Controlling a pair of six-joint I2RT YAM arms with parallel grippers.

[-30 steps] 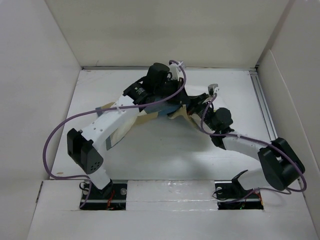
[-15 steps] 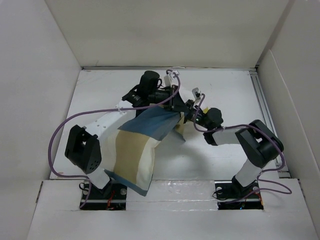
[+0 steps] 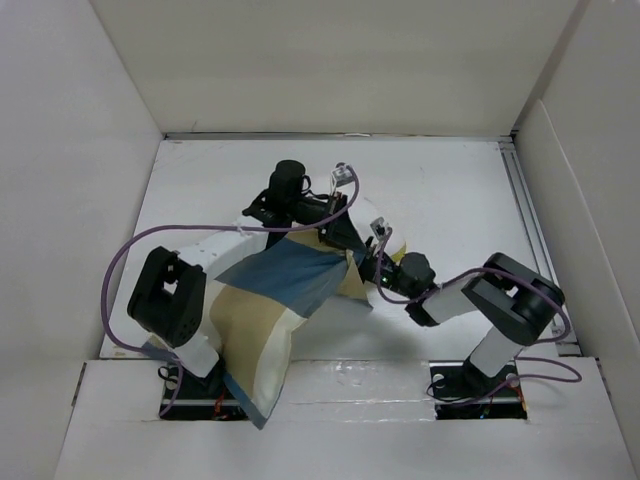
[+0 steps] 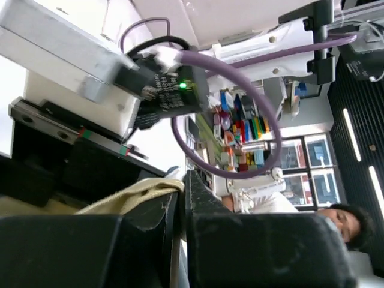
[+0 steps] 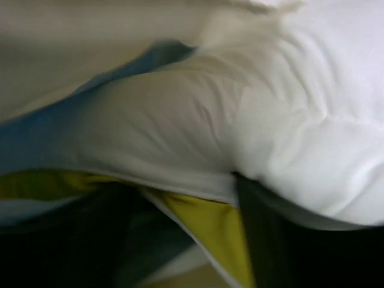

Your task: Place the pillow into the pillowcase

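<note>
The pillowcase (image 3: 270, 310), in blue, tan and cream checks, slopes from mid-table down over the near ledge at the left. My left gripper (image 3: 345, 238) is shut on its upper edge; in the left wrist view tan cloth (image 4: 132, 195) is pinched between the nearly touching fingers of that gripper (image 4: 182, 180). My right gripper (image 3: 372, 262) sits just right of that corner. Its wrist view is blurred and filled by the white pillow (image 5: 300, 120), whose yellow edge (image 5: 210, 228) lies between the spread, open fingers of the right gripper (image 5: 180, 201). Blue cover cloth (image 5: 48, 138) lies beside it.
White walls box in the table on three sides. An aluminium rail (image 3: 525, 210) runs along the right side. The left arm's elbow (image 3: 165, 310) and its purple cable (image 3: 120, 270) stand beside the draped cover. The right arm's elbow (image 3: 515, 300) is folded near its base.
The cover has swung toward the near left and now hangs over the front ledge. The right arm folded back toward its base, and its gripper opened off the cloth.
</note>
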